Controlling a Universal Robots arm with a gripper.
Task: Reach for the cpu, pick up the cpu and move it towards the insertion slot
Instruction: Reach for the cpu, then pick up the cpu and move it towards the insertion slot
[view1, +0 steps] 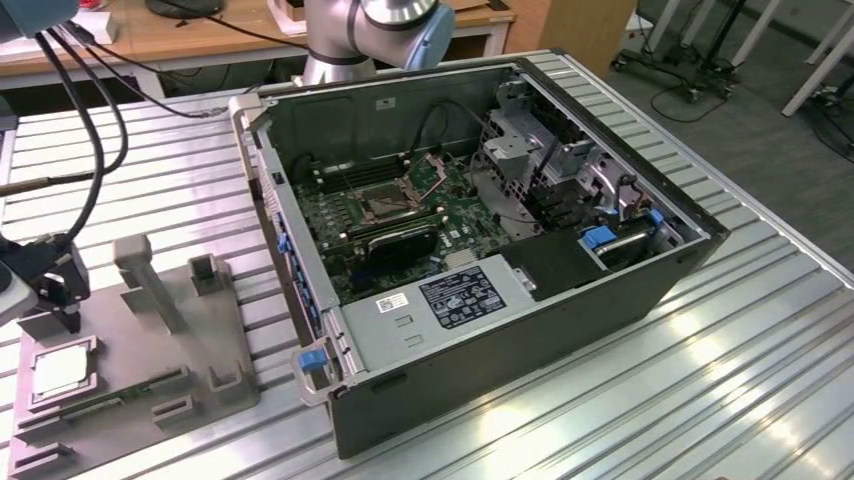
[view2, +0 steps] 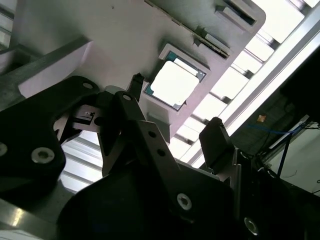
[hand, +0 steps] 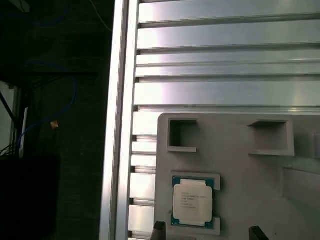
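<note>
Reach stage only: the cpu (hand: 191, 201) is not yet picked. It is seated in the grey fixture (view1: 134, 355) recess, well apart from the insertion slot (view1: 380, 207) inside the open computer case (view1: 534, 330). The gripper (hand: 207, 231) is held part open and empty, poised near the cpu; no contact is seen.

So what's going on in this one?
The robot arm's gripper hangs open close to the chip, not gripping it. The chip lies flat in a square recess of the grey fixture on the slatted table. The socket sits inside the open computer case, near the exterior view's middle.
</note>
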